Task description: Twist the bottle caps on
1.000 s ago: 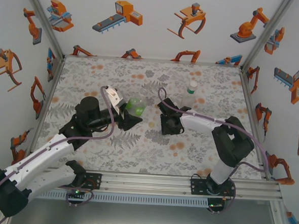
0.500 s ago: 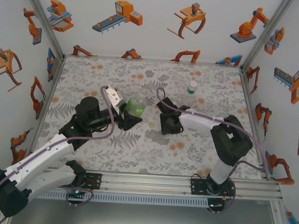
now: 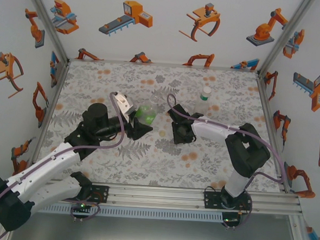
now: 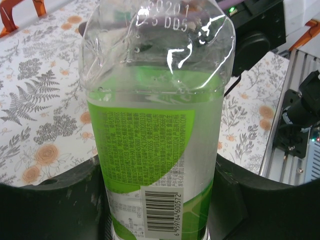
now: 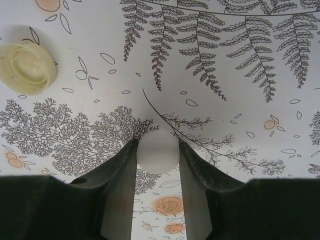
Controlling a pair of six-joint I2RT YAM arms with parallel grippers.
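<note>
**Right hand point(image 5: 157, 147) pinches a cap, left hand point(image 3: 138, 127) grips a bottle**

Closest to the arm bases, the right hand points down at the tabletop point(image 3: 92, 165), which is covered in a fern and flower print. In the right wrist view its two dark fingers point(image 5: 119, 190) stand closed against either side of a white round plastic screw cap point(image 5: 158, 155), which lies flat on the print. A pale yellowish round plastic cap point(image 5: 26, 67) lies to the upper left in that view, hollow side up and well apart from the fingers.

A little farther in, and left of the right hand, the left hand reaches toward the middle of the tabletop. It is clamped on a clear plastic bottle with a green label point(image 4: 160, 140). In the left wrist view the bottle sits between the two black fingers, with a barcode low on the label and pale liquid behind it. Whether the bottle rests on the tabletop cannot be told.

Farthest away, toward the right rear, a small clear plastic bottle with a white top point(image 3: 204, 101) stands upright, well apart from both hands.
</note>
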